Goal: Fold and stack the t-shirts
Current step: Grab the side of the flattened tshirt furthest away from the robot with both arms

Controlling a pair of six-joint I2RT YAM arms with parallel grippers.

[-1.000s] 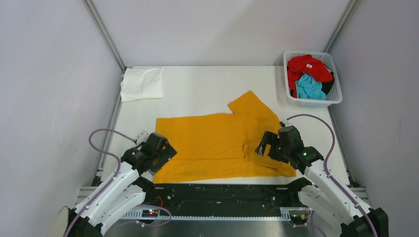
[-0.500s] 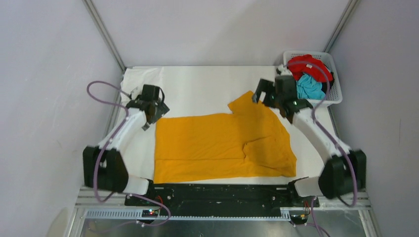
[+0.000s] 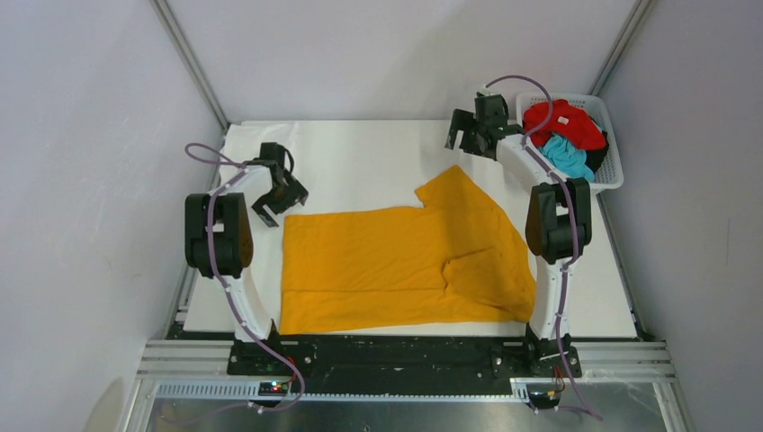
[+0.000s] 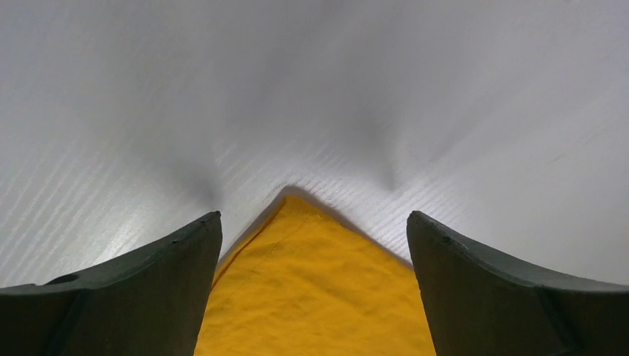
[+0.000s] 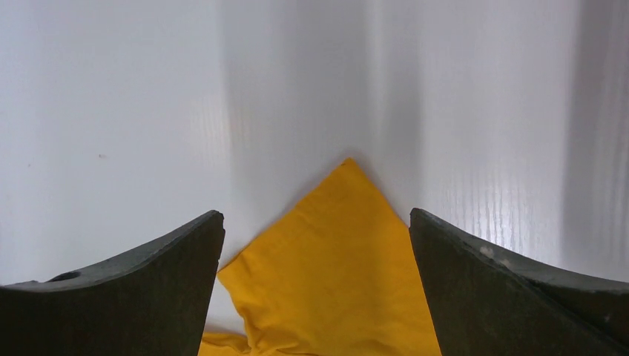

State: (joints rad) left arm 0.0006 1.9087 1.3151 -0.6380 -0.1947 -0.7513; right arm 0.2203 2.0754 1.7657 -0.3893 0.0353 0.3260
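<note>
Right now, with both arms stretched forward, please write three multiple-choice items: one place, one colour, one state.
1. Where is the basket? A. far right B. near left C. centre
2. Which colour is the t-shirt spread on the table? A. red B. mustard-orange C. turquoise
3. How is the left gripper? A. open B. shut on cloth C. unseen
Key: 1 A, it stands at the far right edge; 2 B, orange cloth covers the middle; 3 A, its fingers stand apart over the shirt's corner.
</note>
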